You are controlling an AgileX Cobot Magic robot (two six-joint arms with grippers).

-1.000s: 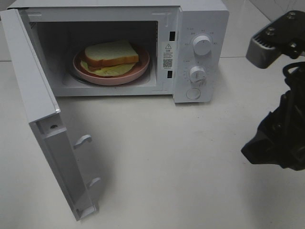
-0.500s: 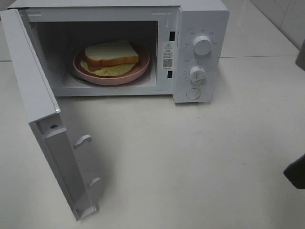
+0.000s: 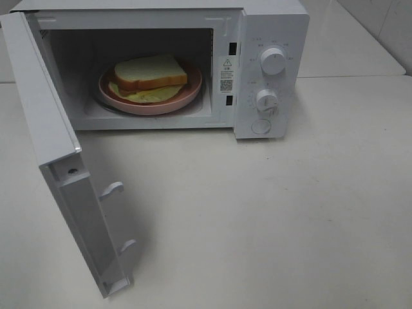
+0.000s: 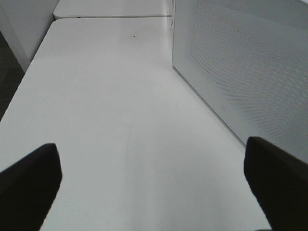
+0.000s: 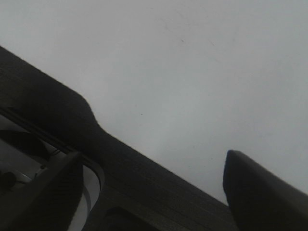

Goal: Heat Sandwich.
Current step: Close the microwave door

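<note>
The sandwich, white bread with a tan crust and yellow-green filling, lies on a round pink plate inside the white microwave. The microwave's door is swung wide open to the left. Neither arm shows in the exterior high view. In the left wrist view my left gripper is open, its dark fingertips far apart over bare white table, beside a perforated white panel of the microwave. My right gripper is open over the table with nothing between its fingers.
Two round dials and a button sit on the microwave's right panel. The white table stretches out in front of the microwave. A dark ridged strip crosses the right wrist view below the gripper.
The right arm, seen at the right edge of the exterior high view a second ago, has drawn out of that view to the right. Sandwich, plate and door have not moved.
</note>
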